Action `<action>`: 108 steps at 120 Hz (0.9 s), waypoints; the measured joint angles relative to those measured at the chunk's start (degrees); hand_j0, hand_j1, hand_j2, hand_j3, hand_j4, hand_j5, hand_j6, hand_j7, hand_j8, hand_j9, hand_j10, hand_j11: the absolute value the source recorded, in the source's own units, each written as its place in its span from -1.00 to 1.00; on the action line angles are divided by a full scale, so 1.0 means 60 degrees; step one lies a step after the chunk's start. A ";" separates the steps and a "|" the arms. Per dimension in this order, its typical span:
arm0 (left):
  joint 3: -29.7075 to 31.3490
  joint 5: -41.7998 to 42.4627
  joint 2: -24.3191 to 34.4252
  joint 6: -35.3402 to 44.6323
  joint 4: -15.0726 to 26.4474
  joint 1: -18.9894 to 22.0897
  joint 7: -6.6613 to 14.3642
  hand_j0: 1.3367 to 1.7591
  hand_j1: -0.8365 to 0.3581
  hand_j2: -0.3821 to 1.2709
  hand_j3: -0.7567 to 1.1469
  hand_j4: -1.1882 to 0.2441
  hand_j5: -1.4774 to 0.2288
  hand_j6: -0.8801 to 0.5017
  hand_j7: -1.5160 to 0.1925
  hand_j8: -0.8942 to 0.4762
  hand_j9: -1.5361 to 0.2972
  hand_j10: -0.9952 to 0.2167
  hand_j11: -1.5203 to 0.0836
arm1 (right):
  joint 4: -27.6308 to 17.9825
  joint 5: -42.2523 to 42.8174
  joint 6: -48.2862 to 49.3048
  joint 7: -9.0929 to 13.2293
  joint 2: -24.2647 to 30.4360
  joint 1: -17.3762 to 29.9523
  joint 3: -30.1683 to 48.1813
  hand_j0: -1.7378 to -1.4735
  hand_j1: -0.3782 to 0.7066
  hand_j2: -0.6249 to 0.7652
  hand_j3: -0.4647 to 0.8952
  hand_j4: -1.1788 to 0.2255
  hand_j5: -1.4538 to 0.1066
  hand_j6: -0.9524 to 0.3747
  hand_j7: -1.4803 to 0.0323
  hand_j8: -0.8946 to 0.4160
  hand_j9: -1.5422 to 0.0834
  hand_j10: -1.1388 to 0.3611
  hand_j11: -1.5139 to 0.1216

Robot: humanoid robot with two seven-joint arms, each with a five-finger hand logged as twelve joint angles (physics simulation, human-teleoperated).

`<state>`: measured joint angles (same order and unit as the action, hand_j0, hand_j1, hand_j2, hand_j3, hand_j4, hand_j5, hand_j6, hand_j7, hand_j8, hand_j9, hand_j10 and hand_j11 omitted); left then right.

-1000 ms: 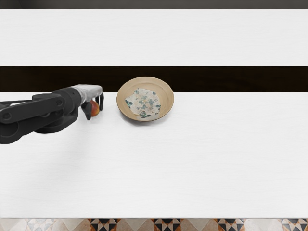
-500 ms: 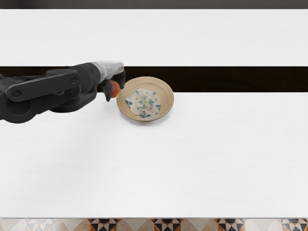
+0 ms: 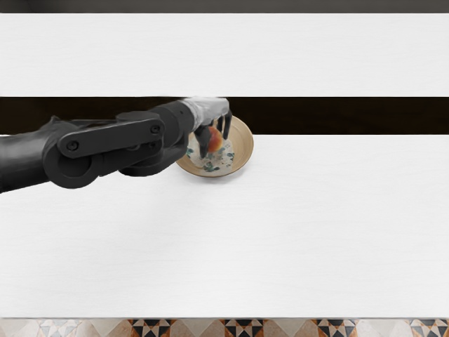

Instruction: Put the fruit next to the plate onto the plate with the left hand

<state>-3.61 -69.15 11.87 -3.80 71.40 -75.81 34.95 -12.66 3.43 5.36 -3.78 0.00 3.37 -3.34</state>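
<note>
Item: fruit (image 3: 216, 140), small, round, reddish. We judge it light, firm, smooth-skinned, apt to roll.
Loc: over plate (image 3: 243, 150); contact w/ plate can't be told.
Held by: left hand (image 3: 210, 118), fingers curled round top & sides.
Best hold: across widest part.
Surrounds: white table (image 3: 295, 225); plate rim the only obstacle we see.
</note>
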 joint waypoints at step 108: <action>-0.1719 0.5029 0.3120 -0.1608 0.1301 0.0161 0.0009 0.52 0.88 -0.49 -0.20 0.56 0.62 0.20 0.67 0.23 0.58 0.53 0.78 | 0.0000 0.0000 0.0000 0.0001 0.0000 -0.0003 -0.0010 -0.40 -0.91 -0.11 -0.32 0.66 0.84 0.41 0.93 0.34 0.87 0.50 0.83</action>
<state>-13.93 -38.98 30.59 -13.45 79.21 -74.84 35.00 -12.66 3.43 5.36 -3.77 0.00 3.35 -3.40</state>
